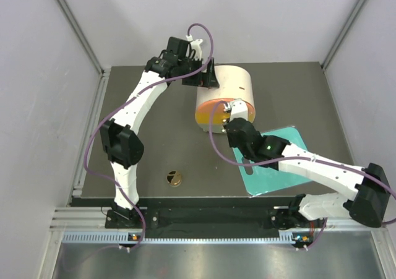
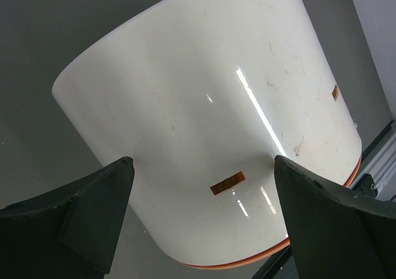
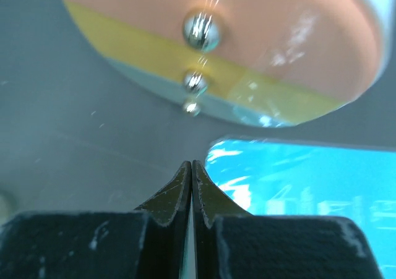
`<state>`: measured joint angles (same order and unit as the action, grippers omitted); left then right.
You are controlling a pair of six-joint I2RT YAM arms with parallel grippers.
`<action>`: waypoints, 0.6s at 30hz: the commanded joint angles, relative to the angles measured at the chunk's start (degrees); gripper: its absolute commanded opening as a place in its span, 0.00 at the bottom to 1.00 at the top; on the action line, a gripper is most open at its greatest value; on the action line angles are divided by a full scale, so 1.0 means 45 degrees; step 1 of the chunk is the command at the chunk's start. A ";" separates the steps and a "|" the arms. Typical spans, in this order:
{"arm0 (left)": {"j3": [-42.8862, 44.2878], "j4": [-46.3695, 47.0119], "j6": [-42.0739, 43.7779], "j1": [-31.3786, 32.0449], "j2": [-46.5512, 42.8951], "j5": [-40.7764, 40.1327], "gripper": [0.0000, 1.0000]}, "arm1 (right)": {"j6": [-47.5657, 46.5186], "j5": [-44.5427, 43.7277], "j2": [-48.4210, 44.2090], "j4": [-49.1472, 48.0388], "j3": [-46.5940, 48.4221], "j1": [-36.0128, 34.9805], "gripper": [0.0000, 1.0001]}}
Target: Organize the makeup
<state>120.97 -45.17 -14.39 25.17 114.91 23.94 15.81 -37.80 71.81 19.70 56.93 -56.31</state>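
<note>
Organizing appears barely begun. Only one makeup item is visible: the round gold-rimmed compact, lying loose on the table at 7 o'clock of the cream-and-orange box and well apart from it. The tubes and the rectangular piece are not seen. The left gripper stands fully spread at the upper left of the box's white top; contact cannot be confirmed. The right gripper is closed on nothing, aimed at the box's metal knobs, beside the teal board. Judged remaining: opening the box, then stowing the compact.
</note>
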 commanded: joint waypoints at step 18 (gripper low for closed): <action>-0.0749 -0.0197 0.0327 0.0052 -0.0555 0.0090 0.99 | 0.8455 1.2675 -0.0999 -0.7265 -0.6066 0.6302 0.62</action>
<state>119.17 -44.01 -14.66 25.17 114.37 25.06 43.53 7.81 67.18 2.66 33.21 -30.59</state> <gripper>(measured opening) 0.991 0.547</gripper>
